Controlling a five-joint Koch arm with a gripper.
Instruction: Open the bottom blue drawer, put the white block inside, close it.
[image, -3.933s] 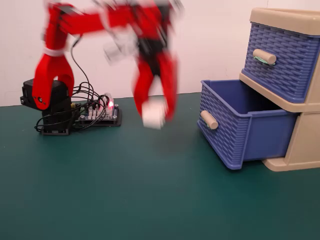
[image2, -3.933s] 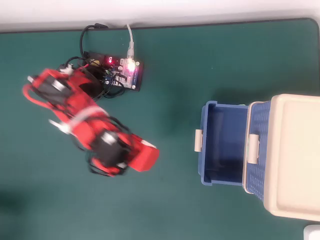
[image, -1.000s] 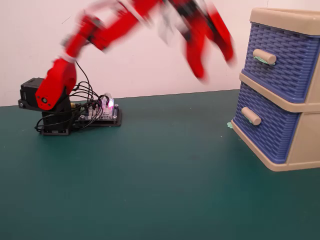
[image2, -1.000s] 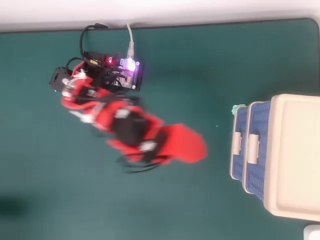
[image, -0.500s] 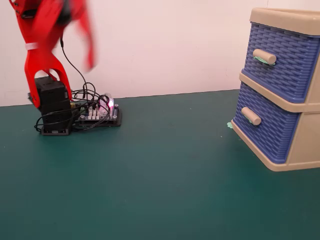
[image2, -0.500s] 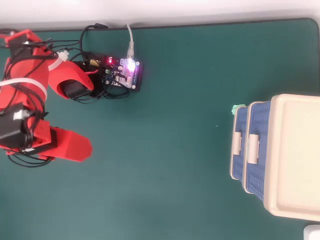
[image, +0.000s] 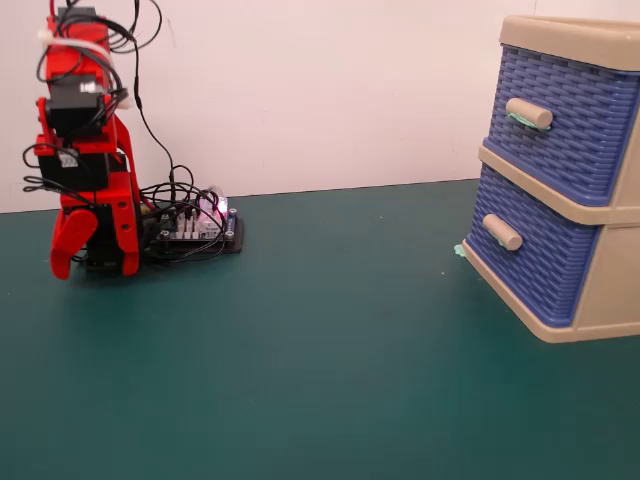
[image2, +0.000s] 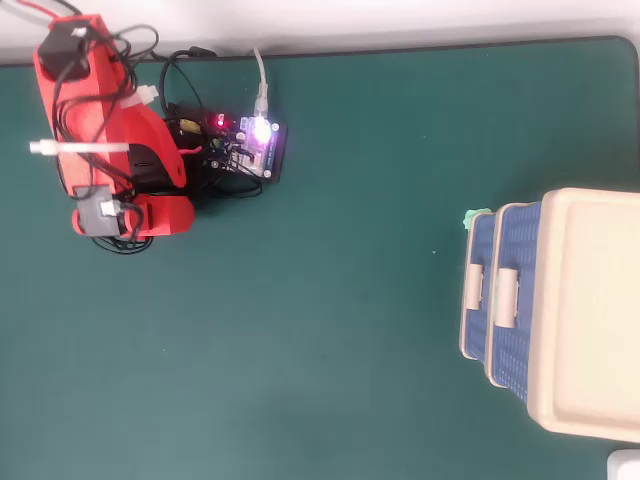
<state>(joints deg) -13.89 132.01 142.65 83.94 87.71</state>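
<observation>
The bottom blue drawer (image: 545, 265) sits shut in the beige cabinet (image: 615, 285) at the right of the fixed view, its plain beige handle (image: 502, 232) pointing outward. From overhead, its front (image2: 481, 320) is flush under the upper drawer. The white block is hidden; no view shows it. My red gripper (image: 93, 270) hangs pointing down at the far left beside the arm's base, far from the cabinet. Its jaws stand apart with nothing between them. From above, the gripper (image2: 160, 216) shows only as a red block.
A controller board (image: 195, 228) with lit LEDs and a tangle of wires lies right of the arm's base. A small green bit (image: 459, 250) lies on the green mat by the cabinet's corner. The upper blue drawer (image: 565, 125) is shut.
The arm swung back from near the cabinet to the left and folded down over its base. Earlier it held the white block by the open bottom drawer; the drawer is now shut.
</observation>
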